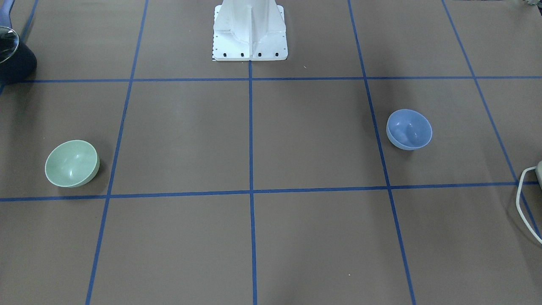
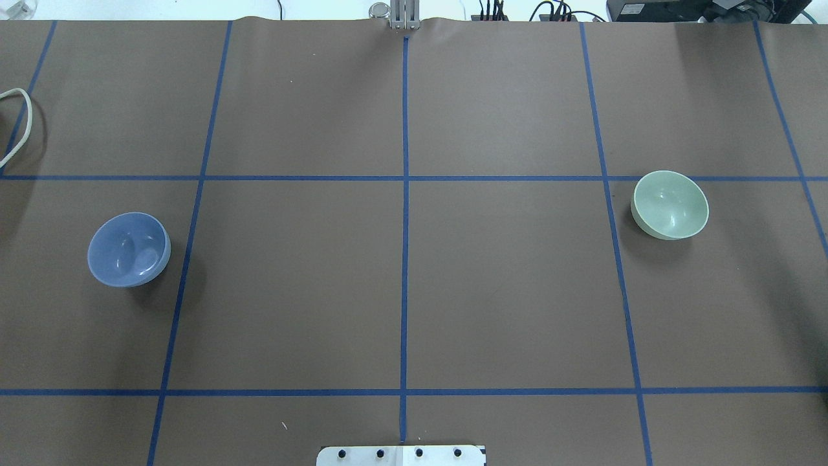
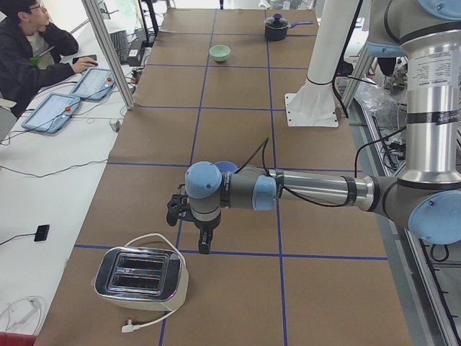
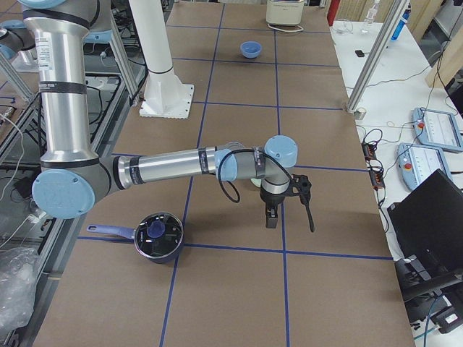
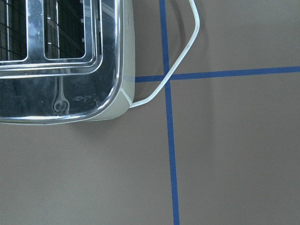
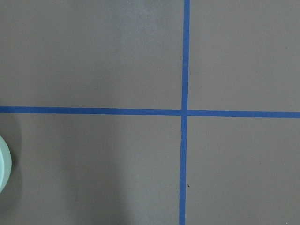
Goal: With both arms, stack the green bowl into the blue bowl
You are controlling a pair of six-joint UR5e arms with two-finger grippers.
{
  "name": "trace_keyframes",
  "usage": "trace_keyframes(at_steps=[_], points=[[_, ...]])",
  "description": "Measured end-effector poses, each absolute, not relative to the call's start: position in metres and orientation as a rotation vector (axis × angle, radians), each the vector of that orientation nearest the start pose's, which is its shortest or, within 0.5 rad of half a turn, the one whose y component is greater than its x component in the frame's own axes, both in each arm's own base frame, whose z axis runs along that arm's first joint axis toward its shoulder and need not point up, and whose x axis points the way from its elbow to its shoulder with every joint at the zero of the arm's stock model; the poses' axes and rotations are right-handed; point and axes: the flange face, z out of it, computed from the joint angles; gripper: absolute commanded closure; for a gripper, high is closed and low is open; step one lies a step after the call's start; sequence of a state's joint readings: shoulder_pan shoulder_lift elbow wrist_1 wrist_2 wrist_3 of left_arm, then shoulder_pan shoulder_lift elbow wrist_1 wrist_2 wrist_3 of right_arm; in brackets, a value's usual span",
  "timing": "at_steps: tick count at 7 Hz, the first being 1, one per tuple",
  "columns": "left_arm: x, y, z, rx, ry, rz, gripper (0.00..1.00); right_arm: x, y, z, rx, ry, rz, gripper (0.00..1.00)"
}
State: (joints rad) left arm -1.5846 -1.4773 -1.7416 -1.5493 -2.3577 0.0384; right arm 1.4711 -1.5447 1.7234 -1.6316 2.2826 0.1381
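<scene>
The green bowl (image 2: pixel 670 204) stands upright on the table's right side in the overhead view, and at the left in the front view (image 1: pixel 72 163). Its rim edge shows in the right wrist view (image 6: pixel 3 161). The blue bowl (image 2: pixel 129 249) stands upright on the left side, also seen in the front view (image 1: pixel 409 129). The two bowls are far apart. My left gripper (image 3: pixel 189 229) hangs over the table between the blue bowl (image 3: pixel 225 167) and a toaster. My right gripper (image 4: pixel 291 217) hangs near the green bowl, which the arm hides there. Both grippers are open.
A chrome toaster (image 3: pixel 140 277) with a white cable (image 5: pixel 180 56) sits at the table's left end. A dark pot (image 4: pixel 157 236) sits at the right end. The white pedestal (image 1: pixel 250 29) stands at mid-table by the robot. An operator (image 3: pixel 29 50) sits beside the table.
</scene>
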Motion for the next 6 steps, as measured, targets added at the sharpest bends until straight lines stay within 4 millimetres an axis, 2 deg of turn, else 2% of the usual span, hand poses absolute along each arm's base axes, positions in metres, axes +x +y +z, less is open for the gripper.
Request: trace_keyframes(at_steps=[4, 6], points=[[-0.069, -0.456, 0.618, 0.082, 0.78, 0.049, 0.01, 0.017, -0.51, 0.575, 0.044, -0.721, -0.014, 0.0], [-0.069, -0.457, 0.605, 0.124, 0.782, 0.065, 0.01, 0.013, -0.516, 0.567, 0.114, -0.73, -0.044, 0.0]])
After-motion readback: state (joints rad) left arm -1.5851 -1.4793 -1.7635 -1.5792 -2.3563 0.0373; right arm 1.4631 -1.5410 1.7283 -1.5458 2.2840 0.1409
